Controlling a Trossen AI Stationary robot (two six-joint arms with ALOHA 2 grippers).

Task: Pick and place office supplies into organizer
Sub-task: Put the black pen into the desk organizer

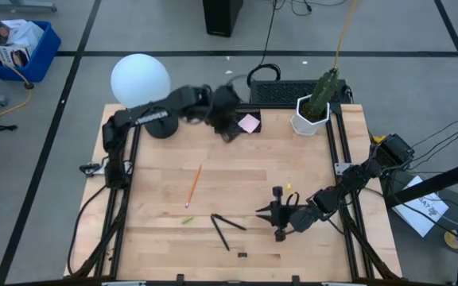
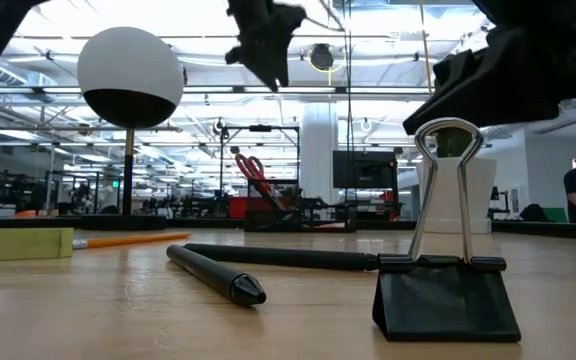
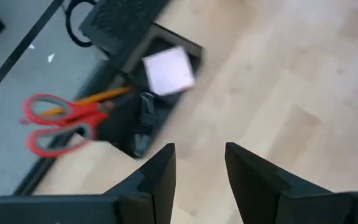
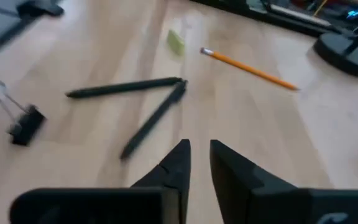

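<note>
The black organizer (image 3: 135, 118) sits at the table's far edge. Red-handled scissors (image 3: 61, 115), an orange pencil (image 3: 104, 95) and the pink sticky pad (image 3: 168, 70) are in it. My left gripper (image 3: 197, 165) hovers open and empty just on its near side (image 1: 227, 123). On the table lie two crossed black pens (image 1: 225, 226), an orange pencil (image 1: 193, 184), a black binder clip (image 2: 446, 275) and a small green piece (image 1: 187, 220). My right gripper (image 4: 197, 158) hangs above the near right part of the table (image 1: 277, 216), right of the pens, its fingers a narrow gap apart, holding nothing.
A white globe lamp (image 1: 140, 79) on a round black base stands at the far left. A white plant pot (image 1: 312, 113) stands at the far right. A black mesh item (image 1: 285, 91) lies past the far edge. A small yellow bit (image 1: 289, 186) lies near my right gripper.
</note>
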